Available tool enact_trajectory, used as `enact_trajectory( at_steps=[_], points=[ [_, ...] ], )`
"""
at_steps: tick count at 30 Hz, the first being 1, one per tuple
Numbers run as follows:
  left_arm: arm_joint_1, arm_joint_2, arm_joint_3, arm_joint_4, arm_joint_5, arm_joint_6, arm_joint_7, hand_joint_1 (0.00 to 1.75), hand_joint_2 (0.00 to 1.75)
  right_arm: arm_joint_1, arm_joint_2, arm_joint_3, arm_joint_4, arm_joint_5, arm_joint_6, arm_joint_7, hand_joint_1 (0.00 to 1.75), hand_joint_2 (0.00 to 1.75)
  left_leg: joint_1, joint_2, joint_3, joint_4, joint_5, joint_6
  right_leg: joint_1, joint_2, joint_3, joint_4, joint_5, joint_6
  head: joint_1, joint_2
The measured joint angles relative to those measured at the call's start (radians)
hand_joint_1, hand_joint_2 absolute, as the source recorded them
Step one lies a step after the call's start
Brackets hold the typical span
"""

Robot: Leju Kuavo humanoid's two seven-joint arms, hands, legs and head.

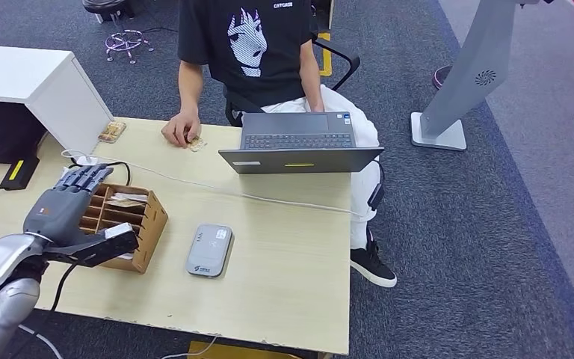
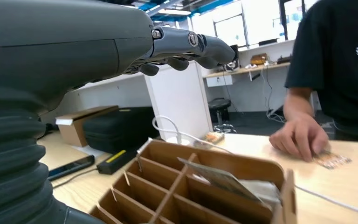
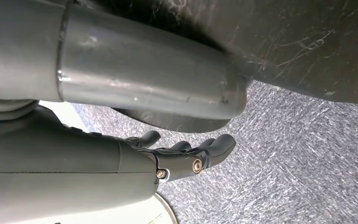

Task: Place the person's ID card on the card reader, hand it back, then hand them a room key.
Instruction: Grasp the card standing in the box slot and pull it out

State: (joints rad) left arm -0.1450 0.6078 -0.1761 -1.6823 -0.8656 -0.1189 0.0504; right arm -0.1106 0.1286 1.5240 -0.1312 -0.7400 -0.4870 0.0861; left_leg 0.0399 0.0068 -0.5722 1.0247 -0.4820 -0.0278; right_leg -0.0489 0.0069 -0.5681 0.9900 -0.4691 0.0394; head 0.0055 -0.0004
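Observation:
My left hand (image 1: 67, 206) hovers open over a brown cardboard divider box (image 1: 146, 228) holding cards at the table's left side, fingers stretched out, holding nothing. In the left wrist view the same hand (image 2: 182, 46) is above the box (image 2: 205, 186), with a card (image 2: 219, 179) lying in one compartment. The grey card reader (image 1: 209, 250) lies flat to the right of the box. The person's hand (image 1: 181, 129) presses on a small patterned ID card (image 1: 197, 143) at the table's far edge. In the left wrist view that ID card (image 2: 333, 160) lies under their hand (image 2: 298, 137). My right hand (image 3: 182, 156) hangs open over the carpet.
A dark laptop (image 1: 299, 142) sits open at the far edge before the seated person. A white cable (image 1: 217, 191) crosses the table. A white cabinet (image 1: 45, 86) stands at the left, with another small card (image 1: 111, 132) beside it. A grey stand (image 1: 456, 90) rises at the right.

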Motion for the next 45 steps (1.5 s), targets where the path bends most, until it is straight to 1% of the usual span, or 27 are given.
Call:
enact_trajectory(
  at_steps=[5,13,22,33,45],
  points=[
    [-0.029,-0.044,-0.029,0.074,-0.024,0.010,0.011,0.00,1.75,-0.001,0.000,0.000,0.000,0.001,0.000,0.005,0.00,0.00,0.000,0.000,0.000,0.000,0.000,0.000,0.000,0.000,0.000,0.000,0.000,0.000,0.000,0.000],
    [-0.043,-0.077,-0.043,0.142,-0.032,0.021,0.015,0.00,1.75,-0.002,0.000,0.000,0.000,0.000,0.000,0.005,0.00,0.00,0.000,0.000,0.000,0.000,0.000,0.000,0.000,0.000,0.000,0.000,0.000,0.000,0.000,0.000],
    [-0.043,-0.097,-0.044,0.175,-0.036,0.031,0.015,0.00,1.75,-0.002,0.000,0.000,0.000,0.000,-0.004,0.005,0.00,0.00,0.000,0.000,0.000,0.000,0.000,0.000,0.000,0.000,0.000,0.000,0.000,0.000,0.000,0.000],
    [-0.046,-0.108,-0.045,0.188,-0.039,0.033,0.015,0.00,1.75,-0.001,0.000,0.000,0.000,0.000,-0.004,0.005,0.00,0.00,0.000,0.000,0.000,0.000,0.000,0.000,0.000,0.000,0.000,0.000,0.000,0.000,0.000,0.000],
    [-0.067,-0.123,-0.045,0.196,-0.056,0.035,0.015,0.00,1.75,-0.002,0.001,0.000,0.000,0.001,-0.012,0.009,0.00,0.00,0.000,0.000,0.000,0.000,0.000,0.000,0.000,0.000,0.000,0.000,0.000,0.000,0.000,0.000]
  ],
)
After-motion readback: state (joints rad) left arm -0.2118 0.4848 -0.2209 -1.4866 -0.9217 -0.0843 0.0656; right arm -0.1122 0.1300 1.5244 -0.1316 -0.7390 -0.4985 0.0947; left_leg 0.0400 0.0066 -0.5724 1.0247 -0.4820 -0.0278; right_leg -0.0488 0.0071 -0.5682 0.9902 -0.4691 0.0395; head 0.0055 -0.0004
